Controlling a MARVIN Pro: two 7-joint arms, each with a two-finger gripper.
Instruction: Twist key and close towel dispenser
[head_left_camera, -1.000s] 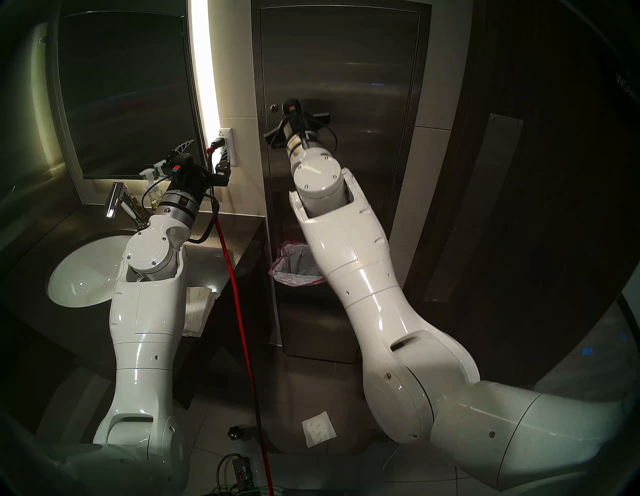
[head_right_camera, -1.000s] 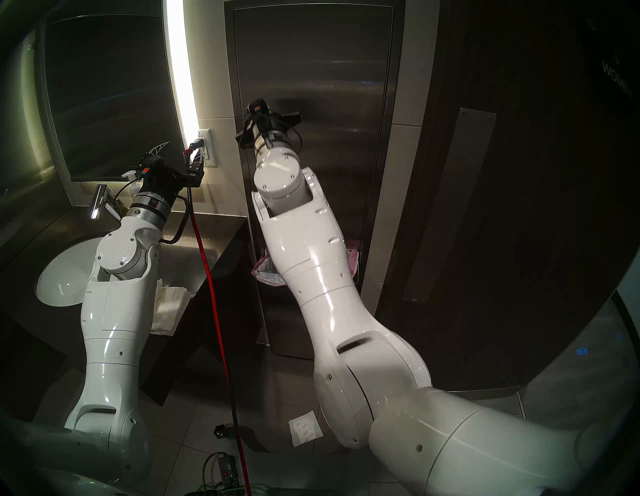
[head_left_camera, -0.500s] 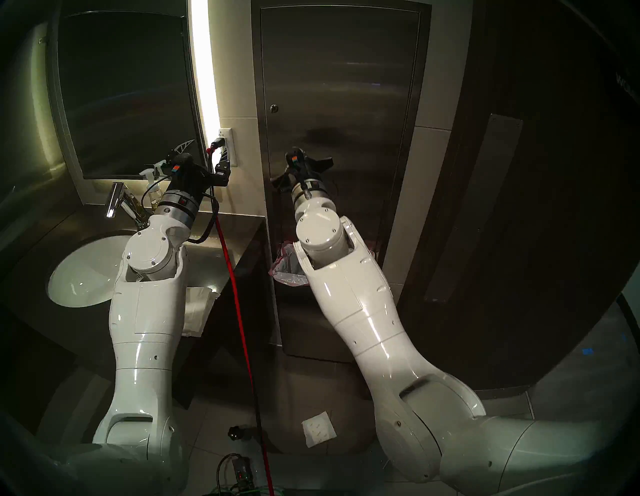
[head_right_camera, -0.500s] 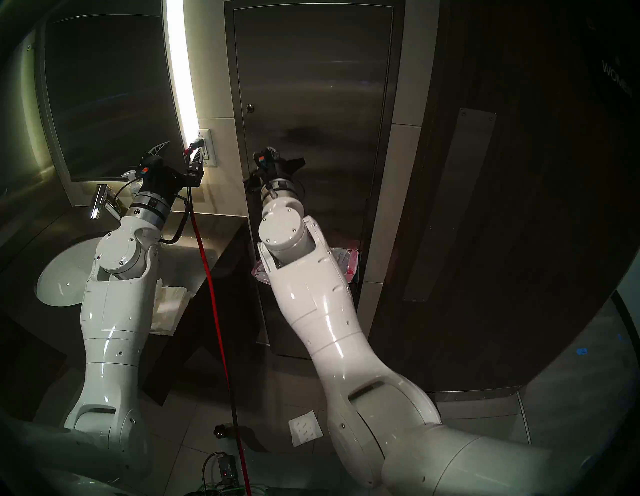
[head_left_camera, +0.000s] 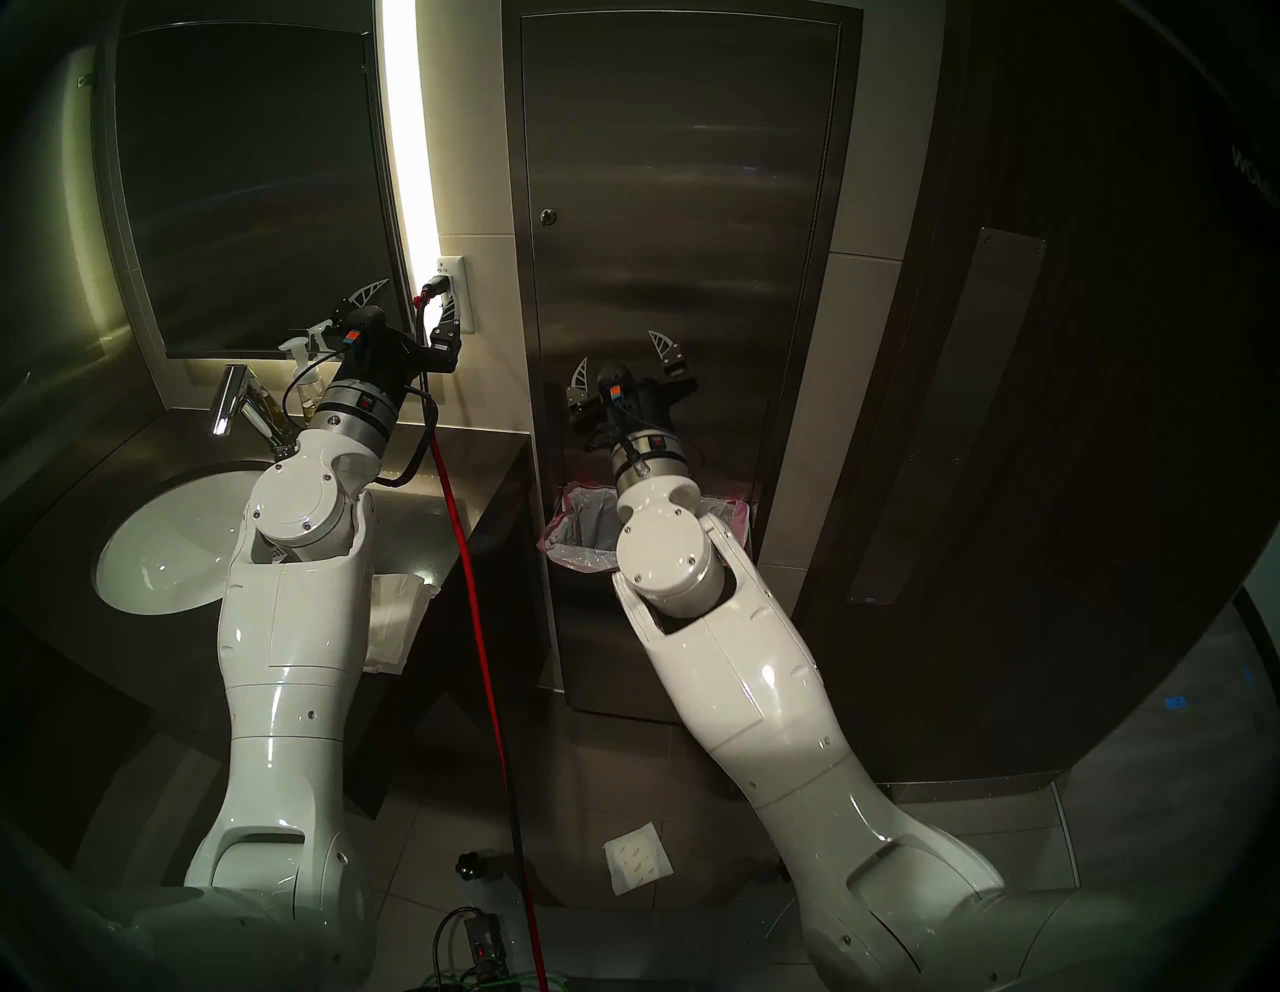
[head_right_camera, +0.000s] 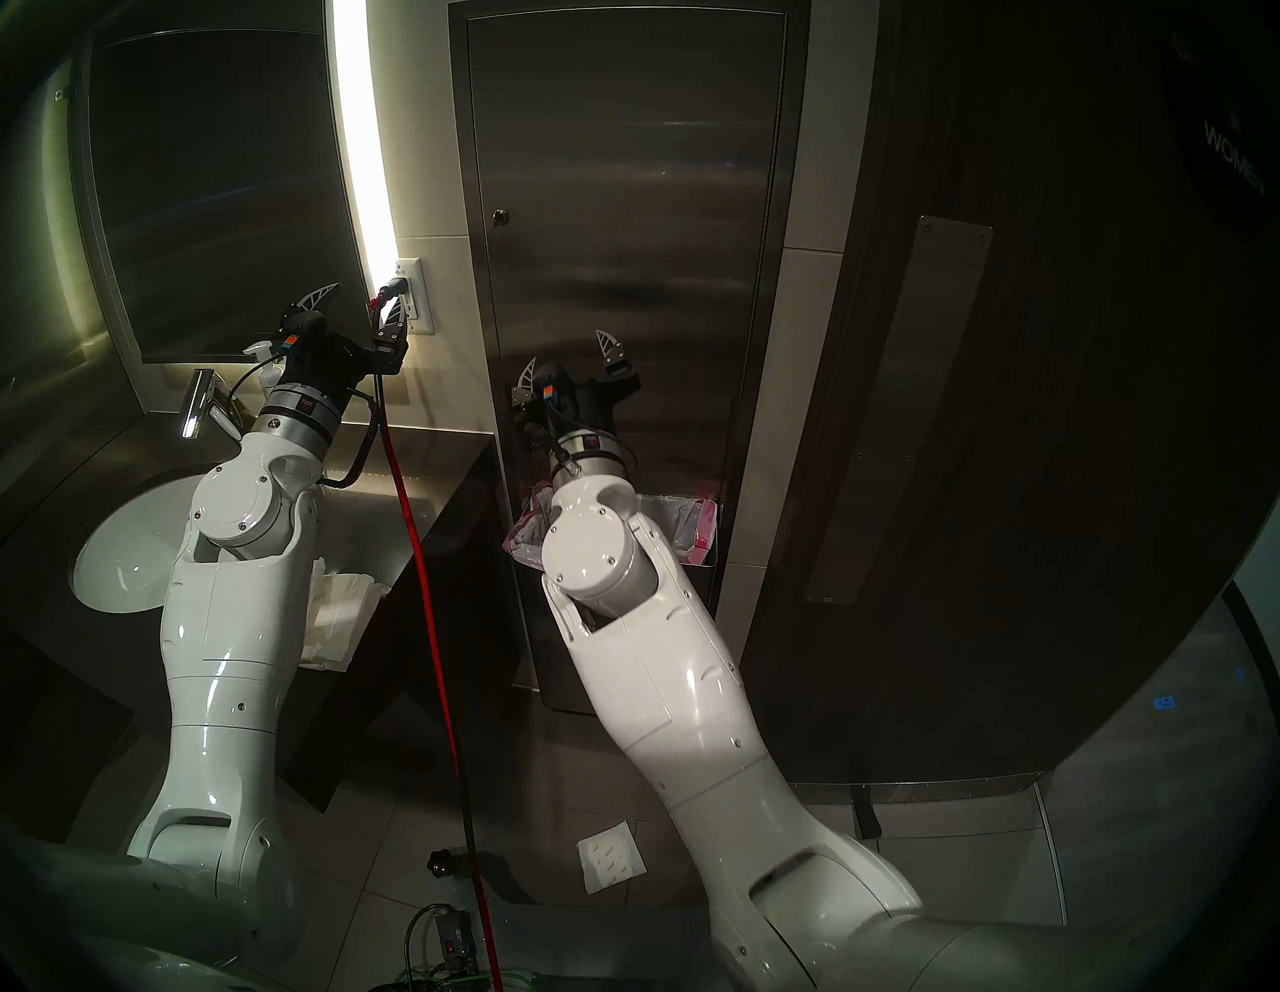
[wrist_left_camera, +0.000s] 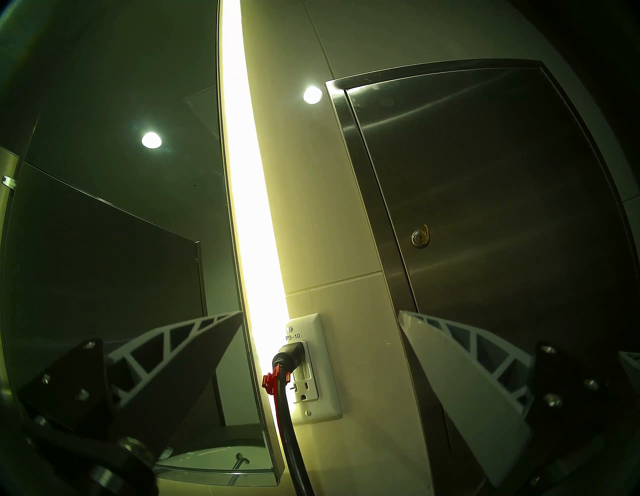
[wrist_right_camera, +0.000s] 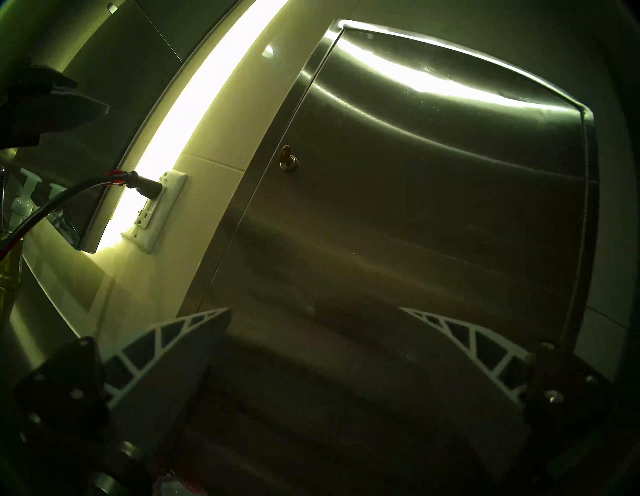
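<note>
The towel dispenser (head_left_camera: 679, 208) is a tall steel wall cabinet, and its long door lies flush in the frame. A small brass key (wrist_left_camera: 423, 232) sticks out of the round lock (head_left_camera: 548, 217) near the door's left edge; the key (wrist_right_camera: 285, 152) also shows in the right wrist view. My right gripper (head_left_camera: 623, 364) hangs open and empty before the door's lower half, well below and right of the lock. My left gripper (head_left_camera: 409, 308) is open and empty above the counter, by the wall outlet, left of the cabinet.
A red-and-black cable (head_left_camera: 471, 568) runs from the wall outlet (head_left_camera: 454, 291) down to the floor between my arms. Sink (head_left_camera: 166, 547), faucet (head_left_camera: 232, 402) and soap bottle (head_left_camera: 305, 374) are at left. A pink-edged bin liner (head_left_camera: 575, 533) sits under the door. Dark wood door (head_left_camera: 1039, 415) at right.
My right arm has dropped from beside the lock down the door and drawn back, and its gripper has gone from shut to open. The left arm has not moved.
</note>
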